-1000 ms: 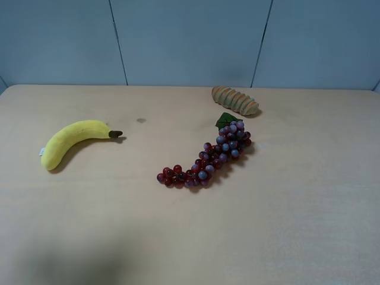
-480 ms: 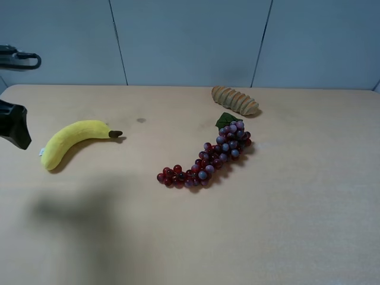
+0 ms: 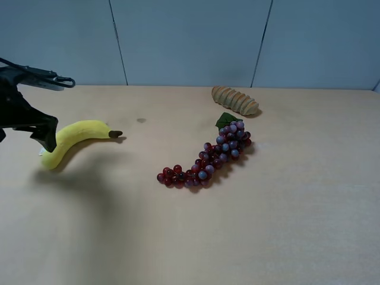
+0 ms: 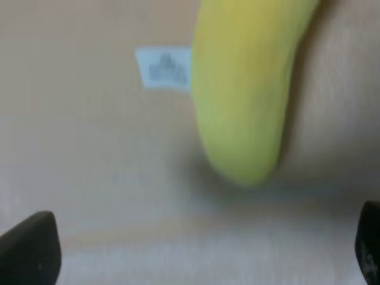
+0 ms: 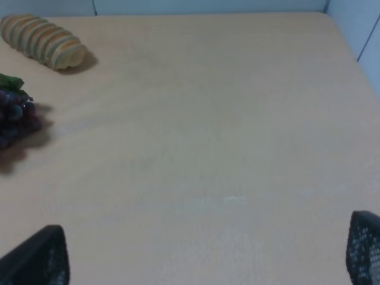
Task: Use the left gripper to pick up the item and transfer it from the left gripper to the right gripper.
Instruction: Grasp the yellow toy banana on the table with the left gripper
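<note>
The banana [image 3: 83, 132] is yellow, grapes [image 3: 208, 161] red-purple, roll [image 3: 235, 100] ribbed tan.

High camera overlooks the table [image 3: 267, 225]; wrist cameras face it from nearer.

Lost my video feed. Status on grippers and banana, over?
Left gripper open, at tagged end of banana, not gripping. Right gripper open, empty, over table. Banana lying on table. Grapes, bread roll well clear.

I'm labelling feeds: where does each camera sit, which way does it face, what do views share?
Exterior high: high, facing down over table, banana, grapes, bread roll; left tool shows.
Left wrist: on left arm, facing banana's end; open left tool shows.
Right wrist: on right arm, facing across table; right tool shows.
Shared: banana with left; bread roll, grapes with right.
</note>
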Available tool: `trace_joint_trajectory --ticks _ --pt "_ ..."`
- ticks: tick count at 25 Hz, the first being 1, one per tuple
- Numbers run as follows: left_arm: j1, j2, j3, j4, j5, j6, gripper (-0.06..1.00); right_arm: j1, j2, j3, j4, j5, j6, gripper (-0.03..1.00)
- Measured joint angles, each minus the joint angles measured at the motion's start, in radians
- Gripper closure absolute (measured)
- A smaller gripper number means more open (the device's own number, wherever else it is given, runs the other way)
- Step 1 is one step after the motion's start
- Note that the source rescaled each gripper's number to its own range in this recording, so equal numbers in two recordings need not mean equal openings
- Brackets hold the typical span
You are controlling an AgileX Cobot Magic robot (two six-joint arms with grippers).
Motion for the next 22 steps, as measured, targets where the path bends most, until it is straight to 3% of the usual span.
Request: trace_joint_trajectory --ticks 8,14,18,22 --pt "0.0 0.181 -0.005 -0.032 -0.186 0.001 -0.06 0.0 0.0 0.0 0.0 0.0 0.0 -0.03" --pt "-0.003 0.234 -0.006 -0.041 -0.25 0.013 -0.04 0.0 0.0 0.0 0.0 0.0 0.0 -0.03" --pt "-0.003 0.236 -0.006 -0.044 -0.256 0.018 0.15 0.0 0.0 0.0 0.0 0.0 0.0 -0.03" --pt "-0.003 0.238 -0.006 -0.044 -0.256 0.019 0.53 0.0 0.0 0.0 0.0 0.0 0.0 -0.03"
